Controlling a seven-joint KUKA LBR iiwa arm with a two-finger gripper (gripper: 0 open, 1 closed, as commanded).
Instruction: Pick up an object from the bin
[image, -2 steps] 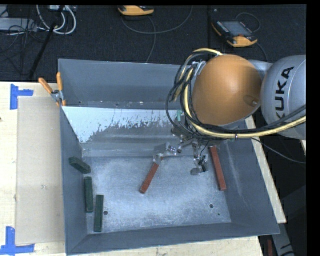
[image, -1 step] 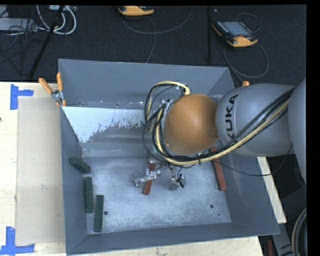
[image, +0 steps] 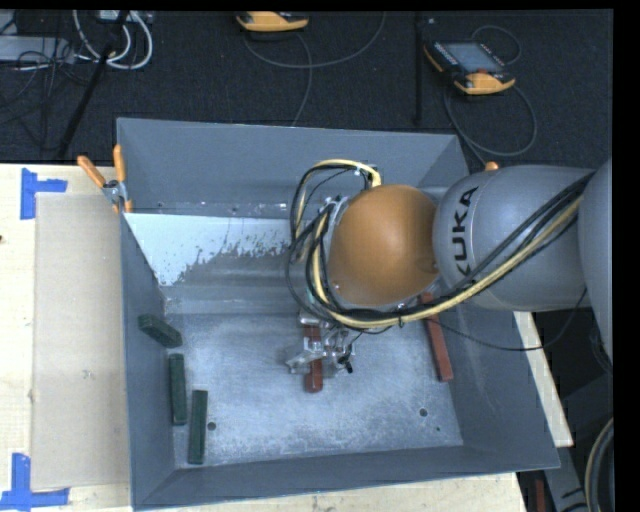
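By the left wall of the grey metal bin (image: 250, 425), 3 dark green oblong blocks (image: 177, 388) lie close together. At mid-floor the tool (image: 320, 355) sits low over a small reddish-brown wooden block (image: 316, 379); whether it is spread or pressed together cannot be told. Further right, a longer reddish-brown wooden bar (image: 437, 350) lies by the right wall.

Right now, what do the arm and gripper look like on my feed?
The arm is rounded grey, lettered KUKA in black, its wrist capped by an orange dome. Black and yellow cables loop round it. The gripper is small and silvery.
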